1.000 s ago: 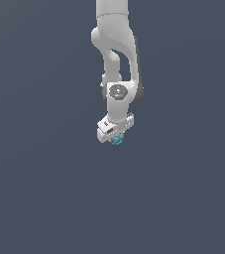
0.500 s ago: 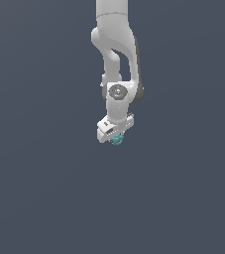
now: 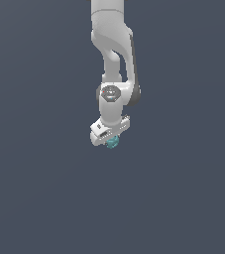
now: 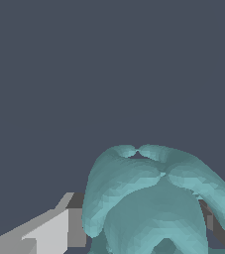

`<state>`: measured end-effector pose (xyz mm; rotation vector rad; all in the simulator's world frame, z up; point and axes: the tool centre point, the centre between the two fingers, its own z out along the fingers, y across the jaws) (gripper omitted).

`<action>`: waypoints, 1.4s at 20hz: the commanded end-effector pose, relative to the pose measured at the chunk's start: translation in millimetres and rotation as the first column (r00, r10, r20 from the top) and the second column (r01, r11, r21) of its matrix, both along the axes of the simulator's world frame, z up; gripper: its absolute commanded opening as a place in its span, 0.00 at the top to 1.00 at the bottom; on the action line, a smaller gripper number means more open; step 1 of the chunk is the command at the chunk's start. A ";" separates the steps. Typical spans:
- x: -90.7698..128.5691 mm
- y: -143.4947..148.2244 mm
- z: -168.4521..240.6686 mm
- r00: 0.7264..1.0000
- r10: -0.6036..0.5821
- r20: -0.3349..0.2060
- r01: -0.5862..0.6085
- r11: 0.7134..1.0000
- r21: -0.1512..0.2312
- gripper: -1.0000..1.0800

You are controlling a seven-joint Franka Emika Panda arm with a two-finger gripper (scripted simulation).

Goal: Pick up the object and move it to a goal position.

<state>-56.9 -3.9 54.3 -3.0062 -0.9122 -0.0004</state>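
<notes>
The teal lumpy object (image 3: 113, 142) sat just below the centre of the exterior frame, pinched between the jaws of the white gripper (image 3: 110, 139) hanging from the Panda arm (image 3: 115, 54). In the wrist view the object (image 4: 156, 198) filled the lower right between two grey fingers (image 4: 59, 225).

Judged risk: its rounded, lobed surface gives the jaws little flat contact, so a quick swing could let it rotate or slip out.

The lump looked roughly round; no clear long axis or heading could be told. No goal marker was visible.
</notes>
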 end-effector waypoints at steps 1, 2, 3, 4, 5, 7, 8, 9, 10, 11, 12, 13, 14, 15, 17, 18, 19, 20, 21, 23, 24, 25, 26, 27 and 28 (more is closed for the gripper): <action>11.6 -11.6 6.3 1.000 0.000 0.000 0.000 1.000 0.000 1.00; 16.8 -16.6 9.0 1.000 0.000 0.000 0.000 1.000 0.000 1.00; 22.3 -21.9 11.9 1.000 0.000 0.000 0.000 1.000 0.000 1.00; 27.9 -27.3 14.8 1.000 0.000 0.000 0.000 1.000 0.000 1.00; 33.8 -32.9 17.8 1.000 0.000 0.000 0.000 1.000 0.000 1.00; 46.1 -44.6 24.0 1.000 0.000 0.000 0.000 1.000 0.000 1.00; 52.2 -50.4 27.2 1.000 0.000 0.000 0.000 1.000 0.000 1.00; 58.2 -56.1 30.2 1.000 0.000 0.000 0.000 1.000 0.000 1.00; 64.0 -61.6 33.1 1.000 0.000 0.000 0.000 1.000 0.000 1.00; 69.7 -66.9 36.0 1.000 0.000 0.000 0.000 1.000 0.000 1.00; 75.3 -72.2 38.8 1.000 0.000 0.000 0.000 1.000 0.000 1.00; 80.8 -77.2 41.5 1.000 0.000 0.000 0.000 1.000 0.000 1.00; 86.1 -82.2 44.1 1.000 0.000 0.000 0.000 1.000 0.000 1.00; 91.3 -87.0 46.7 1.000 0.000 0.000 0.000 1.000 0.000 1.00; 101.3 -96.3 51.6 1.000 0.000 0.000 0.000 1.000 0.000 1.00; 106.2 -100.7 54.0 1.000 0.000 0.000 0.000 1.000 0.000 1.00; 110.9 -105.0 56.3 1.000 0.000 0.000 0.000 1.000 0.000 1.00; 115.6 -109.0 58.3 1.000 0.000 0.000 0.000 1.000 0.001 1.00; 120.2 -113.1 60.5 1.000 0.000 0.000 0.000 1.000 0.001 1.00; 128.9 -121.0 64.6 1.000 0.000 0.000 0.000 1.000 0.001 1.00; 133.2 -124.8 66.6 1.000 0.000 0.000 0.000 1.000 0.001 1.00; 137.3 -128.4 68.6 1.000 0.000 0.000 0.000 1.000 0.001 1.00; 141.3 -132.0 70.5 1.000 0.000 0.000 0.000 1.000 0.001 1.00; 145.2 -135.5 72.3 1.000 0.000 0.000 0.000 1.000 0.001 1.00; 149.0 -138.8 74.1 1.000 0.000 0.000 0.000 1.000 0.001 1.00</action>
